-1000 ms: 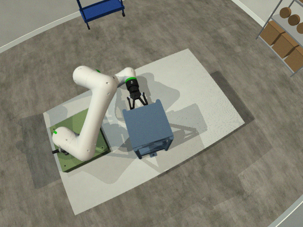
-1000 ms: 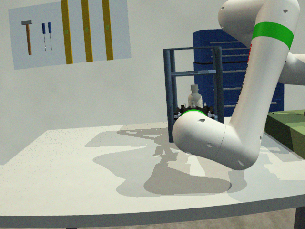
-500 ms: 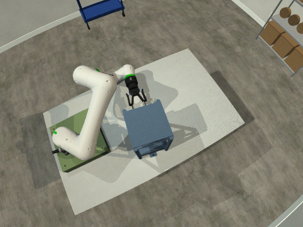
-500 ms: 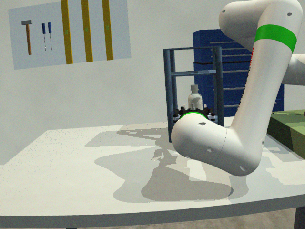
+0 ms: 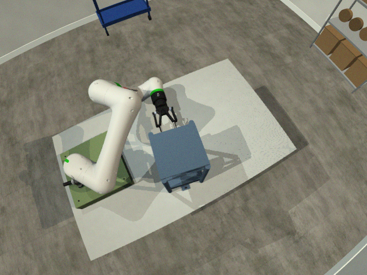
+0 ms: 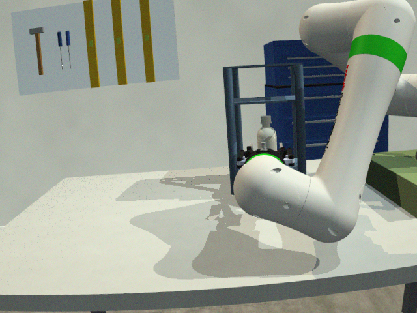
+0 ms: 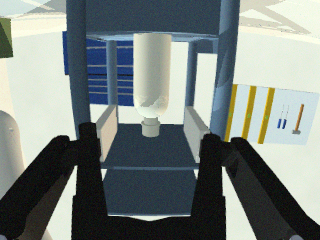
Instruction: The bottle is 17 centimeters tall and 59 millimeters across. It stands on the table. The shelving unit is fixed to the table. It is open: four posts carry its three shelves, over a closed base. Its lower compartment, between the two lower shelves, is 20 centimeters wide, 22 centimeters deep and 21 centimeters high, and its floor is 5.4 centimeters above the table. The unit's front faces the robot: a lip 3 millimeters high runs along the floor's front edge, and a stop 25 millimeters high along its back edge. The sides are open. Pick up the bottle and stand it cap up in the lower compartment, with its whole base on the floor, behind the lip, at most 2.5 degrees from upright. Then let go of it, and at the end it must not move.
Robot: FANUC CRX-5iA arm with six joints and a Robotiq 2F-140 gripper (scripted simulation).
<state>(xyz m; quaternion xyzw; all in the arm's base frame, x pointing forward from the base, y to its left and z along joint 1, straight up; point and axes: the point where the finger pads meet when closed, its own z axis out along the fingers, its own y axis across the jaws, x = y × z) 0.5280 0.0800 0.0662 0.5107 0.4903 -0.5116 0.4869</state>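
The white bottle (image 6: pixel 266 134) stands cap up inside the lower compartment of the blue shelving unit. In the wrist view, which is turned upside down, the bottle (image 7: pixel 152 83) shows between the unit's posts (image 7: pixel 152 27), beyond my fingertips. My gripper (image 7: pixel 150 117) is open and empty, just outside the unit's front, with a gap to the bottle. From above, the gripper (image 5: pixel 168 126) sits at the unit's (image 5: pixel 179 153) near edge, and the top shelf hides the bottle. In the exterior view the wrist hides most of the gripper (image 6: pixel 264 152).
The green robot base (image 5: pixel 94 165) is at the table's left end. The arm's wrist (image 6: pixel 286 198) hangs low over the table in front of the unit. A blue cabinet (image 6: pixel 303 101) stands behind the unit, off the table.
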